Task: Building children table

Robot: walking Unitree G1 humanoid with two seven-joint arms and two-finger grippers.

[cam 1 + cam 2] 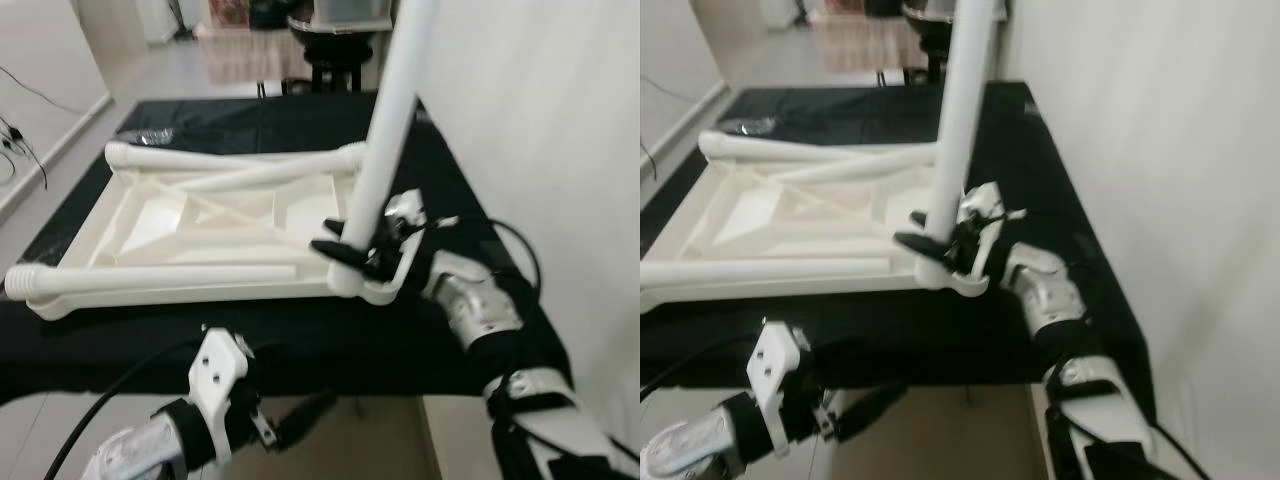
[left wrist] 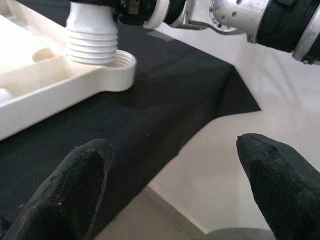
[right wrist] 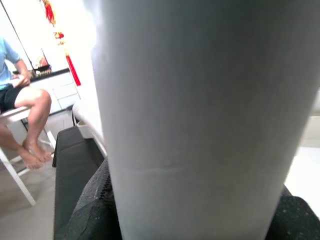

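Left gripper point(image 1: 290, 418) – off the near edge of the black-clothed platform point(image 1: 300, 345), fingers spread, empty.

Right gripper point(image 1: 345, 255) – clamped low on the upright white plastic tube leg point(image 1: 385, 150), held at the near right corner socket of the upturned cream plastic tabletop point(image 1: 200, 230). Likely light, stiff, smooth; grip low.

Seated person point(image 3: 20, 95) beyond.

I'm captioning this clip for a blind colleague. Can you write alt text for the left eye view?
The right gripper holds an upright white table leg at the near right corner socket of an upside-down white plastic tabletop lying on a black cloth. Three more legs lie loose across the tabletop, and the left gripper hangs below the cloth's near edge.
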